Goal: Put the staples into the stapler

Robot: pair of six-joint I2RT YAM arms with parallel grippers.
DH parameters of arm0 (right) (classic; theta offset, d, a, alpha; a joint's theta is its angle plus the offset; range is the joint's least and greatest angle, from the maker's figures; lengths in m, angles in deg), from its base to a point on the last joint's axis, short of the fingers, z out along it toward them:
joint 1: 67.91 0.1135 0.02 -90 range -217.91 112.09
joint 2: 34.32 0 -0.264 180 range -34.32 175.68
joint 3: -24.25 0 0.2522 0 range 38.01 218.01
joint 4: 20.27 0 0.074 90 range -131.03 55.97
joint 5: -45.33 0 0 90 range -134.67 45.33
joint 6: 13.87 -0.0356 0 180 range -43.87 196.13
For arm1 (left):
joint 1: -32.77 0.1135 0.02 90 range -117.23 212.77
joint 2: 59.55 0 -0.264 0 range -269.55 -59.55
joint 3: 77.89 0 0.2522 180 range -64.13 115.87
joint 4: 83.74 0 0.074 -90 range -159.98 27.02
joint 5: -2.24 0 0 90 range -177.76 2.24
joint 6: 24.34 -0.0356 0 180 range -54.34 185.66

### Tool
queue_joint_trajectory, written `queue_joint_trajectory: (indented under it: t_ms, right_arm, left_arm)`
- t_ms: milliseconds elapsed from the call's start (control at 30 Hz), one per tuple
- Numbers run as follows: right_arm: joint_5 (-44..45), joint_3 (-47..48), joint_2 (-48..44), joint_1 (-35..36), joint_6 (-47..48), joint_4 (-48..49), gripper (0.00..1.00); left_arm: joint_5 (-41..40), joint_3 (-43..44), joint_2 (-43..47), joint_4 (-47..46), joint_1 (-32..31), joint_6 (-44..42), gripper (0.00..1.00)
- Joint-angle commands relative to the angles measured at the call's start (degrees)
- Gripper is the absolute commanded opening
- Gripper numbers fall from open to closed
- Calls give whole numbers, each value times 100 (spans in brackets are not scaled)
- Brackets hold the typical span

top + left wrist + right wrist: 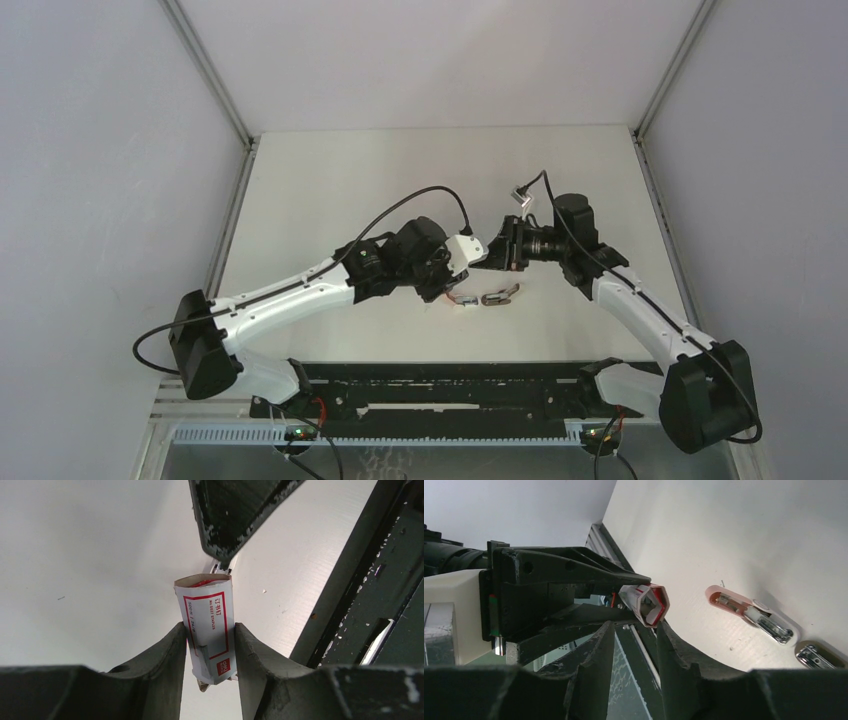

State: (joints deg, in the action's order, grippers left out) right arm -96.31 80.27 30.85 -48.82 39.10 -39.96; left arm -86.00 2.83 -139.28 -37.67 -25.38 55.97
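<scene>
My left gripper (209,627) is shut on the staples' box (207,625), a small white box with red print, held above the table. Its open end (652,602) faces my right gripper (635,625), which is closing just short of it with nothing between its fingers. One right finger (232,515) hangs over the box's far end in the left wrist view. The staple strips themselves are hidden inside the box. The pink-and-white stapler (749,612) lies opened on the table below, its metal channel showing; it also shows in the top view (462,299).
A dark grey-brown tool (501,296) lies just right of the stapler, also seen at the right wrist view's edge (819,655). Both grippers (478,252) (499,250) meet over the table's middle. A black rail (450,385) runs along the near edge.
</scene>
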Motion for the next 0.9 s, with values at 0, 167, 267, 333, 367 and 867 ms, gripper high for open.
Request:
queue_joint_trajectory:
  t_ms: [0, 167, 267, 333, 367, 867]
  right_arm:
    - [-214, 6, 83, 164, -131, 479, 35]
    - [-192, 10, 259, 385, -232, 656, 34]
    - [-154, 30, 356, 465, -255, 684, 32]
    - [-130, 30, 418, 497, -275, 714, 31]
    - [-109, 29, 444, 513, -284, 724, 31]
    - [-95, 98, 636, 708, -278, 717, 26]
  left_arm:
    - [91, 311, 60, -26, -64, -88, 43]
    - [121, 324, 71, 20, -81, -137, 43]
    - [123, 325, 87, 23, -91, -145, 43]
    - [132, 322, 97, 25, -99, -145, 43]
    - [135, 324, 104, 22, -99, -140, 43]
    - [111, 292, 176, -29, -131, -139, 42]
